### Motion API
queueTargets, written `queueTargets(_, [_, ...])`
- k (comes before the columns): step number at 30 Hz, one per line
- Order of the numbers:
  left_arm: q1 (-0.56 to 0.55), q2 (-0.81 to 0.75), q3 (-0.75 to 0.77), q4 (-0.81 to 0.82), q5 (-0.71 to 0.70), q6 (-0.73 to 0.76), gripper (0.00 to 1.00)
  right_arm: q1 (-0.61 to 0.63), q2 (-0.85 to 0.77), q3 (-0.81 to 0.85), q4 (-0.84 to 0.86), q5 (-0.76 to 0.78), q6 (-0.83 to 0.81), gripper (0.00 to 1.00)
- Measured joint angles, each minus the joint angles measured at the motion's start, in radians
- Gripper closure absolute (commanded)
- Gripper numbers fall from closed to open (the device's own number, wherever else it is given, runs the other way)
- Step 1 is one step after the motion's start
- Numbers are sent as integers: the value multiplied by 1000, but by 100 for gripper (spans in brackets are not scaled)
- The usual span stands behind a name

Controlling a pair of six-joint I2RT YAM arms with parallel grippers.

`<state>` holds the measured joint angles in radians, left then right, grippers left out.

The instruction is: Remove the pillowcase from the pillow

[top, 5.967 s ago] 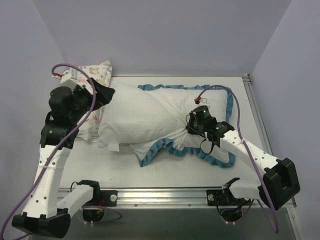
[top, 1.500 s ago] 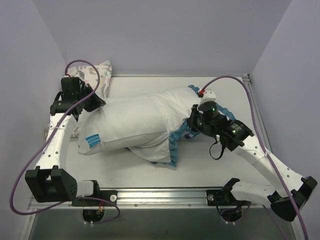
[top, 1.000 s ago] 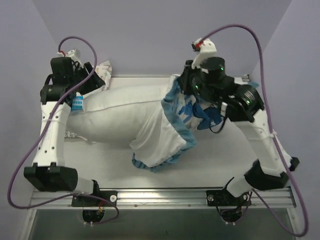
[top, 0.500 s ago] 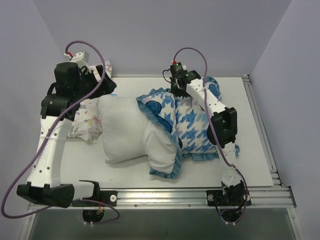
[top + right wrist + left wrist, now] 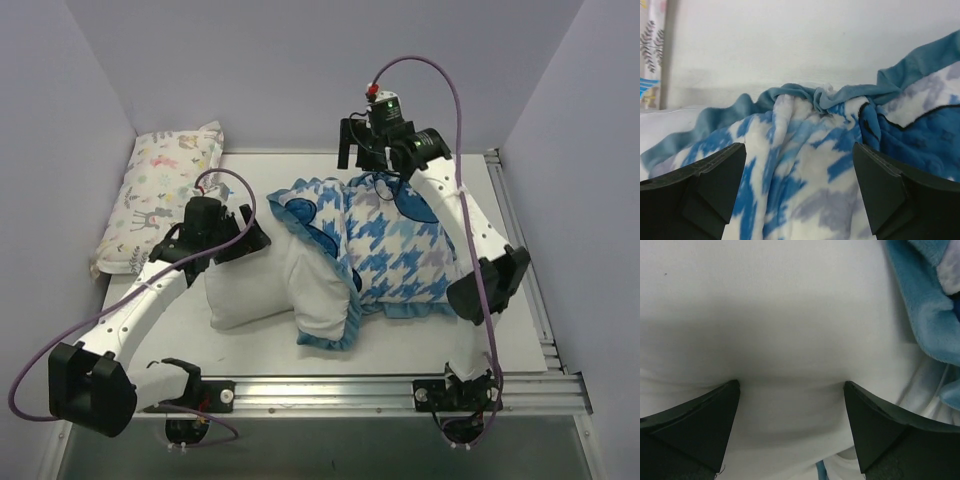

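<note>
- Lowered the left claw (image 5: pixel 240 240), spread wide, against the bare 9 o'clock end of the large plain white stuffed pillow (image 5: pixel 250 285).
- Lifted the right claw (image 5: pixel 353 155) off the blue-and-white houndstooth fabric pillowcase (image 5: pixel 400 250); left it spread and empty above the 12 o'clock ruffle.
- Left that cover over the pillow's 3 o'clock half, mid-bench (image 5: pixel 500 330); judged it roughly half off, needing a fresh grip.
- Noted a small pastel animal-print pillow (image 5: pixel 160 190) at 10 o'clock, clear of the pull.

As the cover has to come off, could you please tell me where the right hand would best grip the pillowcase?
Probably the bunched blue trim at the far edge of the pillowcase, from above. It stands up there in a thin folded ridge, just under the open right hand, and it lies away from the opening where the white pillow sticks out.
</note>
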<state>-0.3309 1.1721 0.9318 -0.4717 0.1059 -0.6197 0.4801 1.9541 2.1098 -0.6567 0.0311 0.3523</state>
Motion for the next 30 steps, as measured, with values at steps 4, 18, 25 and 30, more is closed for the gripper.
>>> queueTargets(4, [3, 28, -14, 94, -14, -30, 10, 29, -164, -76, 24, 30, -11, 7])
queueTargets(18, [4, 149, -36, 246, -75, -72, 100, 182, -386, -787, 185, 119, -11, 22])
queueTargets(25, [13, 161, 32, 195, -98, -56, 100, 136, -421, -842, 257, 168, 13, 96])
queueTargets(30, [112, 124, 120, 103, -28, -49, 100, -36, -543, -901, 275, 126, 42, 100])
